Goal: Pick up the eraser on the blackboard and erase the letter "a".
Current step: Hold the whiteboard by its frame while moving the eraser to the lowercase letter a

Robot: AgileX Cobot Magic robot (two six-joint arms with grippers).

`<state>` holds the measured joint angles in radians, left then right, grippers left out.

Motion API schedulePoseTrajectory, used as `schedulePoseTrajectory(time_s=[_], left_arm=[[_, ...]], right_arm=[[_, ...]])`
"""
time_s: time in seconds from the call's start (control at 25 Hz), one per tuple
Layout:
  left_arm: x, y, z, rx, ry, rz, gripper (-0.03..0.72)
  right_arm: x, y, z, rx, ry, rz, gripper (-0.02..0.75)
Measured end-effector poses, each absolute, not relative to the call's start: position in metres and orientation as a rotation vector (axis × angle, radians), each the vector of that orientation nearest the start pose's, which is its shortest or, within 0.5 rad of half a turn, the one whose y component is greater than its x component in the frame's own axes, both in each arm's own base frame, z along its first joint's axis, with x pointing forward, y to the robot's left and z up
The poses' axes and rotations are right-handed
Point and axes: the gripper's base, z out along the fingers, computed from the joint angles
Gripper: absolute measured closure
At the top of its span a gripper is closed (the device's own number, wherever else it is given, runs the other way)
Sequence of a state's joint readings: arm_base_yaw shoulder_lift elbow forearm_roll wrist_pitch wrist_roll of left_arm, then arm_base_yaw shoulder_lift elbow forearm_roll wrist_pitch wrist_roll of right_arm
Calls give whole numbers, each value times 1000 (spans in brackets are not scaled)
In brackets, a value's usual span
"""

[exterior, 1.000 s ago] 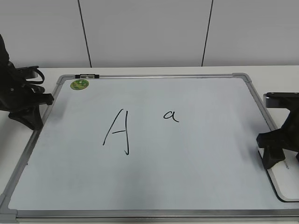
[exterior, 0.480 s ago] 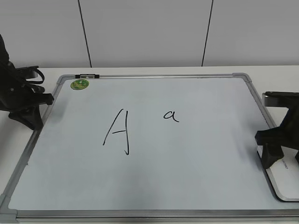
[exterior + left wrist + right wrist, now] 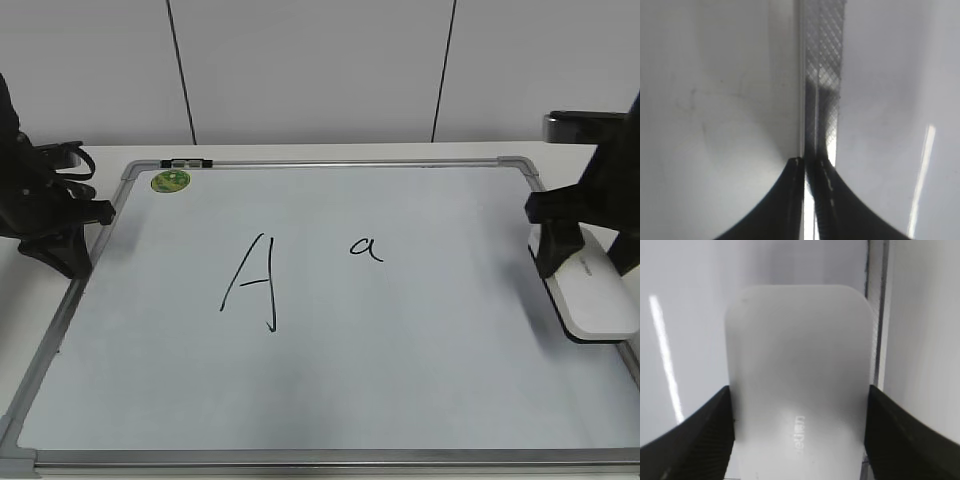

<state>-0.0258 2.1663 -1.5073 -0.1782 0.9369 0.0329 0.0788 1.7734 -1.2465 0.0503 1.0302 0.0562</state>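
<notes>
At the far left the left claw sits on the desk just beside the board, over its left frame; in its wrist view the two fingers meet tip to tip above the frame strip, so it is clenched on nothing and holds the board steady there. A green sticker marks the board's upper left corner. Right of it stands the big "A", and just right again, a little higher, the small "a", unsmudged and whole. At the board's right edge the right claw holds the eraser: its wrist view shows a finger pressed against each long side of the white block, printed face up, with the frame running beside it. The eraser rides clear of the board. The pick-up looks done; erasing is not yet begun. Next, the right arm should carry the eraser left across the board to the "a", set the dark underside flat on it, and rub in short strokes, stopping well short of the "A".
</notes>
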Motion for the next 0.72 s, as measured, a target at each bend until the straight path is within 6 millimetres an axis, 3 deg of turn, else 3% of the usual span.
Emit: schedulePoseTrajectory(time_s=[0.28,0.44,0.72], left_arm=[[419,-24,128,-65,3070,-225,646],[419,-24,128,-65,3070,-225,645],[419,-24,128,-66,3070,-228,645]], right_arm=[[370,85,204,-251,3118,26,206],[398,120,195,-357,3107,25,206],[443,151,191,-399,2994,56,206]])
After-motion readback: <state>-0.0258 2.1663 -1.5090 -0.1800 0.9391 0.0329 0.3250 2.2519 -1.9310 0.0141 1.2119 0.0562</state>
